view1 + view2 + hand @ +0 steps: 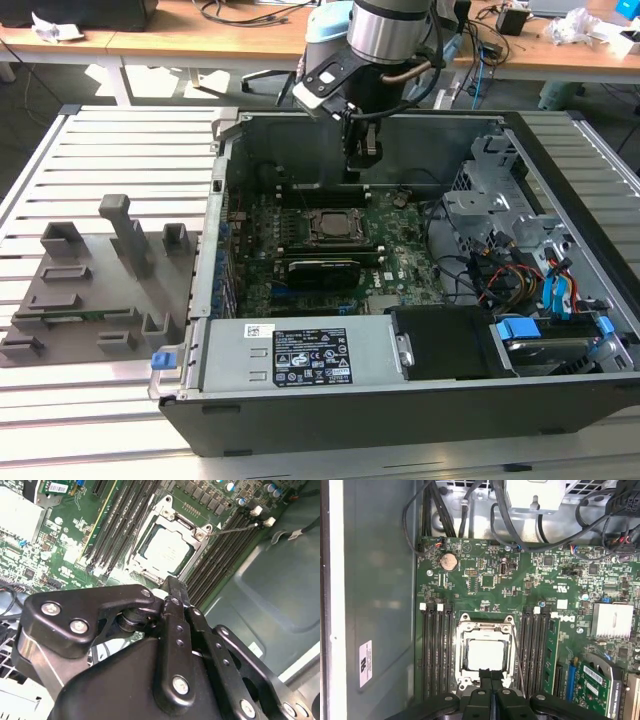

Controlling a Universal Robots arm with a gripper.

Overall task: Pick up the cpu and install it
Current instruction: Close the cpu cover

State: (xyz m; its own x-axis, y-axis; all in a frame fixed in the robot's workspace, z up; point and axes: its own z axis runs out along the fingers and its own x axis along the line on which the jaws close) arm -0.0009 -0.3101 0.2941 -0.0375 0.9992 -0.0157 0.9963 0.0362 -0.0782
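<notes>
Bright, even light; pale glare on the cpu (485, 654)

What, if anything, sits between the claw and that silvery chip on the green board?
Nothing visible. The cpu lies bare-topped in its socket frame, and the claw hangs over one edge of it with only open air between.

Cpu (485, 654) in socket (461, 630), on motherboard (485, 580), inside case (400, 415); tray (90, 290) outside, exterior view's left.

Silvery-grey cpu (485, 654), green motherboard (485, 580), grey tray (90, 285)
</notes>
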